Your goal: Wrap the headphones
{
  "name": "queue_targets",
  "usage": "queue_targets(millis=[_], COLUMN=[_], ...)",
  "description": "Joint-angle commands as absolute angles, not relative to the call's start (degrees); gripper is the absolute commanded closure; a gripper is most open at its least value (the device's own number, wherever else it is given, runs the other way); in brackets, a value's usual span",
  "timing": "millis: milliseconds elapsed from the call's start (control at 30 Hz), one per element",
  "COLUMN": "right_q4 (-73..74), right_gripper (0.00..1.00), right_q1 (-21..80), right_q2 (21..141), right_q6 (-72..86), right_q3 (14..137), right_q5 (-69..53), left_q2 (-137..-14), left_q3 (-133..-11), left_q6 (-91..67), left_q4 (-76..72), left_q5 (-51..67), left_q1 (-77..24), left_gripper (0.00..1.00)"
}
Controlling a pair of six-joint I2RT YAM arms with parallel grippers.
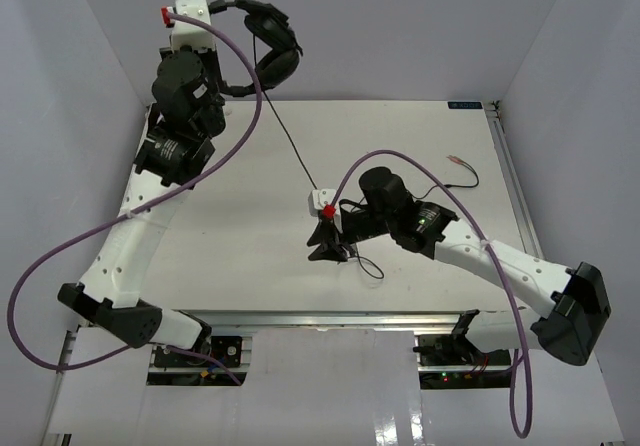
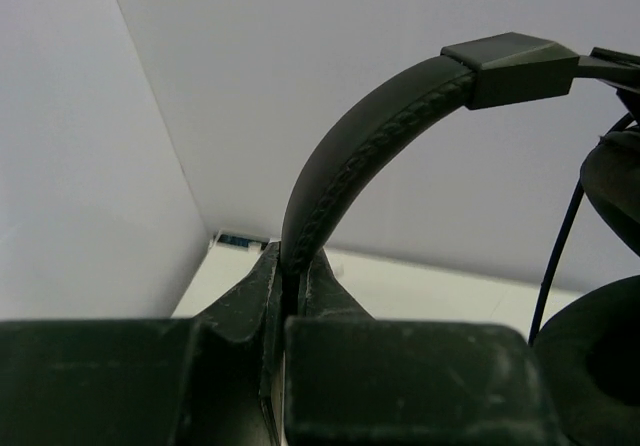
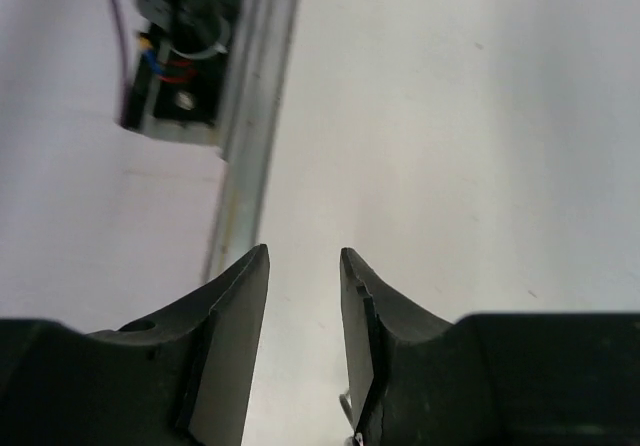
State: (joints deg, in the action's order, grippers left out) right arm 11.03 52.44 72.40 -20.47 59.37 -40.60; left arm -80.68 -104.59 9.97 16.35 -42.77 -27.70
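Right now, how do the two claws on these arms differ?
The left gripper is shut on the headband of the headphones; the right gripper is partly open with the headphone cord between its fingers. The left gripper is raised high at the far left, holding the headphones in the air; the right gripper sits low over the table, near its middle. Both are black and two-fingered.

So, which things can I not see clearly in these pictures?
Left wrist view: the right edge cuts off the earcups of the headphones; the left claw grips the headband.
Right wrist view: the partly open right claw has a bit of cord between its fingers; most of the cord is out of frame.
Top view: the cord reaches that claw's dark body, so contact is unclear; the plug tip is too small.
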Motion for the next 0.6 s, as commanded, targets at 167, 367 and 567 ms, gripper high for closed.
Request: queue_targets(millis=[167,367,567], right_q4=[22.0,14.6,14.8], right_gripper=[0.92,0.92,0.92], right_q1=[53.2,53.2,54.0], right_q2=[64.5,69.4,74.3], right_q6=[-50.5,-55.4,-56.5], right_q3=[69.5,77.7,83.6], right_q5=[8.8,15.2,11.8], left_q2=[-81.5,-79.7,-79.1], left_q3=[-83.5,-72.7,-66.0], left_q6=[-5.0,-5.5,-6.7], left_q4=[20.4,20.0,19.7], left_q5=[-18.9,-12.8,-7.9], left_q1=[-18.9,-19.6,-21.9], left_gripper=[1.00,1.00,1.00])
